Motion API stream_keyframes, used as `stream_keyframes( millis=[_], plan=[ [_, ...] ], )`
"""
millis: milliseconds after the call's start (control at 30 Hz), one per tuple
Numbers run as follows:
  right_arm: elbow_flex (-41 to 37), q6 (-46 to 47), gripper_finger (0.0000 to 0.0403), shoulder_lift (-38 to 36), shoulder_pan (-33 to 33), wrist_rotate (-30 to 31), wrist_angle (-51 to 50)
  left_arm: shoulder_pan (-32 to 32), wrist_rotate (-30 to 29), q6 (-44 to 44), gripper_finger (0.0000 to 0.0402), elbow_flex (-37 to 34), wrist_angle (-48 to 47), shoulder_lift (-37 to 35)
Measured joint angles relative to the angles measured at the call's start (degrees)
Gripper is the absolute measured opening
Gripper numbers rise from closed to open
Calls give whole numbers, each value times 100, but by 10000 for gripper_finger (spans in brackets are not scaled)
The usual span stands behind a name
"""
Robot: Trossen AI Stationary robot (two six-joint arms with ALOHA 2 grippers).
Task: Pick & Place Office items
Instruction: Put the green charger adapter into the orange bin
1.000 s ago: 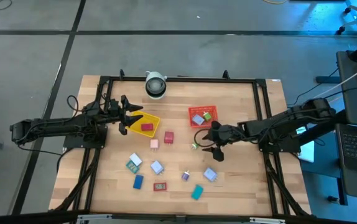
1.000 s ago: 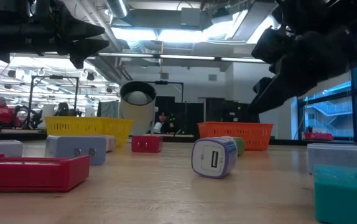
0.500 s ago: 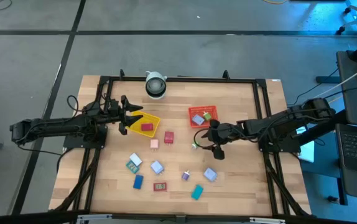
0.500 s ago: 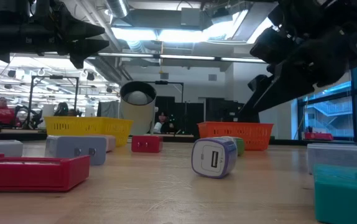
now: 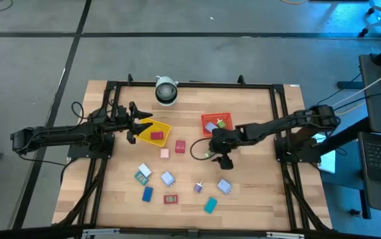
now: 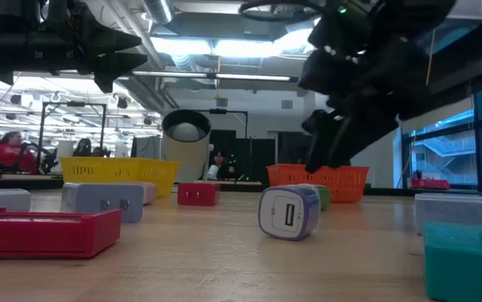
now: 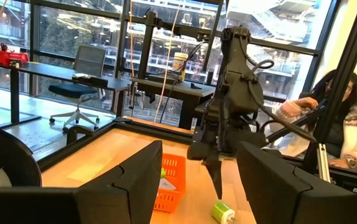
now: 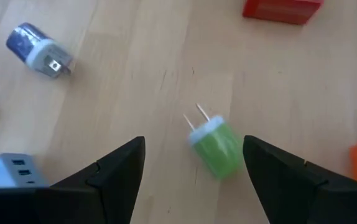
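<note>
— While the green plug lies on its side on the bare bench, just near-left of the red tray, where do we stand?

— We have the right pincer hanging right over it, jaws wide and empty, one finger to each side of the plug in the right wrist view. The two metal prongs stick out from its whitish end, away from the fingers.

— So how do we take it well?

— We judge the body is the part to squeeze, not the prongs. We should come straight down until the fingers bracket the green barrel, then close across its round sides. It looks likely to roll, so we want it centred between the fingers before closing.

— Anything close enough to bother us?

— Little. The purple plug and a red block lie well apart from it. The tray's rim is the nearest thing, so we keep our descent clear of it.

— And our other arm?

— Our left pincer waits over the yellow tray at the left, jaws apart, holding nothing.
</note>
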Motion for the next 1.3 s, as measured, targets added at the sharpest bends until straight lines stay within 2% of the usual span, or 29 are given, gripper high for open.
stream_keyframes(
  millis=[167, 333, 600, 1167, 1300],
  plan=[
    [473, -254, 272, 440, -101, -126, -497, -2, -1, 1, 203, 0, -2, 0],
    [584, -307, 272, 697, -188, -343, -641, 0, 0, 10, 203, 0, -2, 0],
    [584, -400, 272, 736, -323, -409, -642, 0, 0, 67, 203, 0, -76, 0],
    [590, 59, 272, 945, -333, -559, -613, 0, 0, 67, 203, 0, -131, 0],
    [584, 158, 261, 955, -335, -571, -603, -1, 1, 66, 203, 0, -131, 1]
  ],
)
